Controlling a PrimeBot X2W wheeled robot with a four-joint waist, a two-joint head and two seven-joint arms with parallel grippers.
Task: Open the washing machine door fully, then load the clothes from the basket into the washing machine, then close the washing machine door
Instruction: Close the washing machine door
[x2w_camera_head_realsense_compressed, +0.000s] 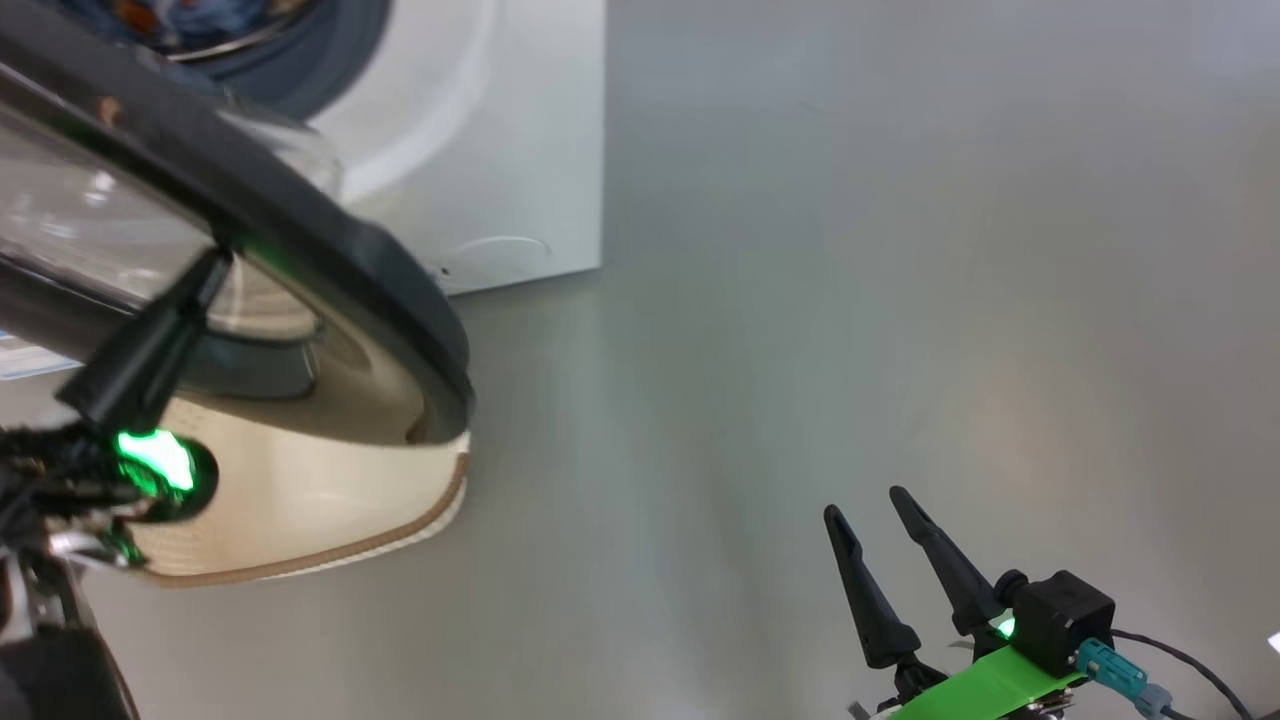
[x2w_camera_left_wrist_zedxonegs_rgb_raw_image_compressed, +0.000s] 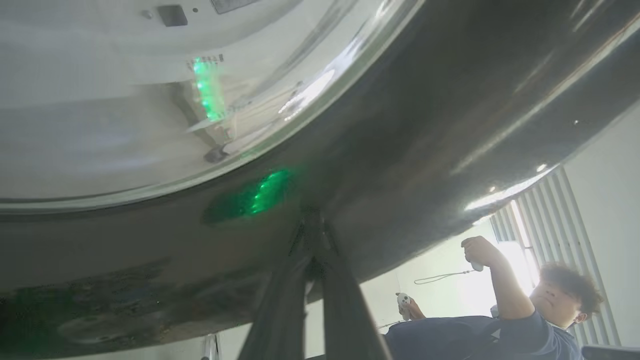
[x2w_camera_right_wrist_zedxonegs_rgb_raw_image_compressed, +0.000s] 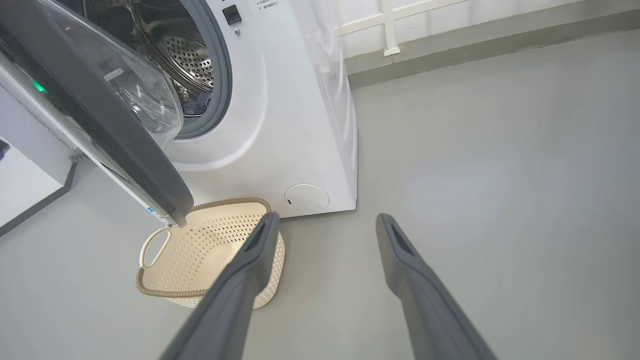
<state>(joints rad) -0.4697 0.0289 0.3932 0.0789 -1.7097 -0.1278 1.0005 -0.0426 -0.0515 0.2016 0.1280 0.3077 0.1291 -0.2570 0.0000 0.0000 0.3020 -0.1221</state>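
Clenched left end effector (x2w_camera_head_realsense_compressed: 212, 268) touches the washing machine door (x2w_camera_head_realsense_compressed: 330, 250), its bowl (x2w_camera_right_wrist_zedxonegs_rgb_raw_image_compressed: 145, 100) facing the drum (x2w_camera_right_wrist_zedxonegs_rgb_raw_image_compressed: 187, 57); right end effector (x2w_camera_head_realsense_compressed: 862, 502) splayed.

White washing machine (x2w_camera_right_wrist_zedxonegs_rgb_raw_image_compressed: 290, 100); glossy black door (x2w_camera_right_wrist_zedxonegs_rgb_raw_image_compressed: 140, 165); cream perforated basket (x2w_camera_right_wrist_zedxonegs_rgb_raw_image_compressed: 210, 245) (brown woven rim (x2w_camera_right_wrist_zedxonegs_rgb_raw_image_compressed: 230, 201)); grey floor (x2w_camera_right_wrist_zedxonegs_rgb_raw_image_compressed: 500, 175).

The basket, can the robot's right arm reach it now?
Probably yes. The right gripper is open, and just floor lies between it and the basket, whose near side is uncovered. The washing machine door hangs over the basket's far corner, so that part looks harder to reach.
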